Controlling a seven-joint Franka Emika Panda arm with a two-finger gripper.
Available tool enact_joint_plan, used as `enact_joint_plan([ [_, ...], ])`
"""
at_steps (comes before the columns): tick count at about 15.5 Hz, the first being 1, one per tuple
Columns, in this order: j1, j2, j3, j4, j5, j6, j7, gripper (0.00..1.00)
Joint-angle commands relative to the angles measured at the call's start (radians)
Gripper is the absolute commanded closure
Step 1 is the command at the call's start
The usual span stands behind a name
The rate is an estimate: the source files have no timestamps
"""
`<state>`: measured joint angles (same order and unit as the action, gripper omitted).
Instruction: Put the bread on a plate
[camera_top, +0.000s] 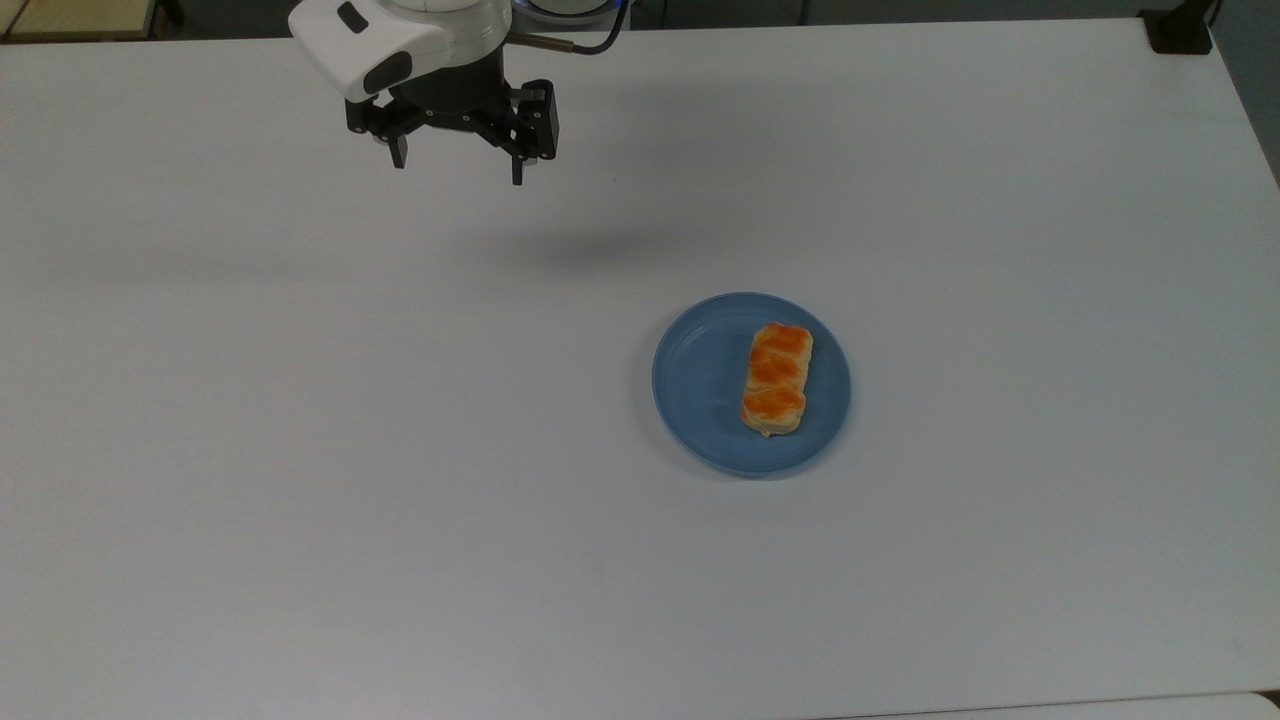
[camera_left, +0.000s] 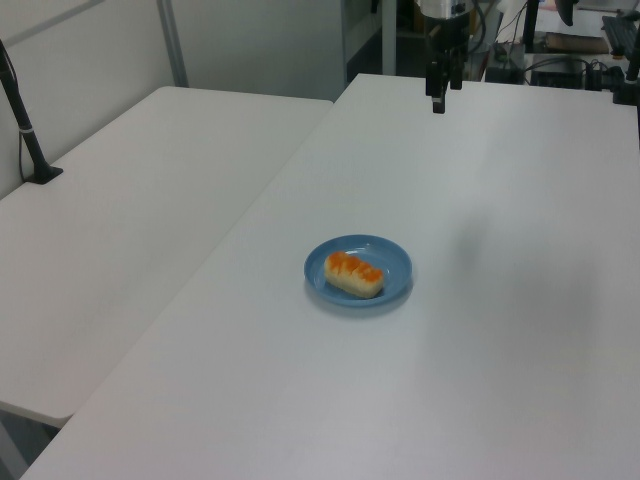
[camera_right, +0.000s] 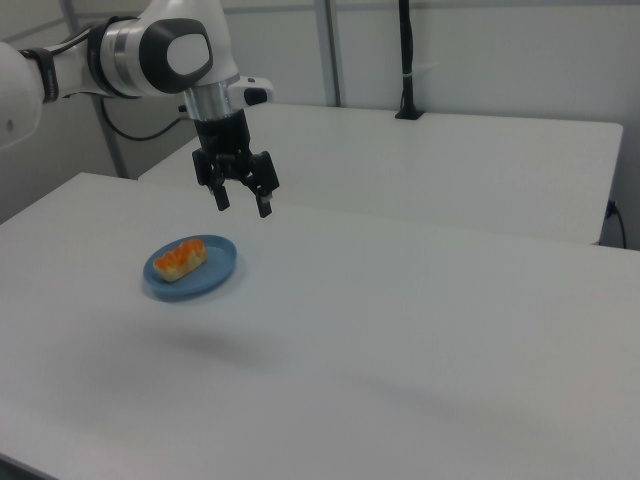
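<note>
Seen in the top view, resting on the plate (camera_top: 700, 390), right of its centre: the bread (camera_top: 777, 378), long axis running roughly 12 to 6 o'clock with a slight lean toward 1. Farther back, high over the bare table (camera_top: 300, 450), well apart at about 10 o'clock from the loaf: the gripper (camera_top: 458, 168), fingers spread wide and empty. Judged placed already, with no approach left to line up.

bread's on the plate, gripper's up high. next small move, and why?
Probably none toward the bread: it already lies flat inside the plate, right of centre in the top view. The gripper hangs open and empty, high over the table and well away from the plate. I'd just hold or park the arm there.
</note>
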<state>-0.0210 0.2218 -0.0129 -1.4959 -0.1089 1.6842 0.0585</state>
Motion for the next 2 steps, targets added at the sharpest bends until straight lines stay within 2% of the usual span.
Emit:
enact_joint_plan([
  [1,0.009,-0.036,-0.007,-0.035,-0.006,-0.020,-0.022,0.00],
  [2,0.009,-0.036,-0.007,-0.035,-0.005,-0.020,-0.022,0.00],
])
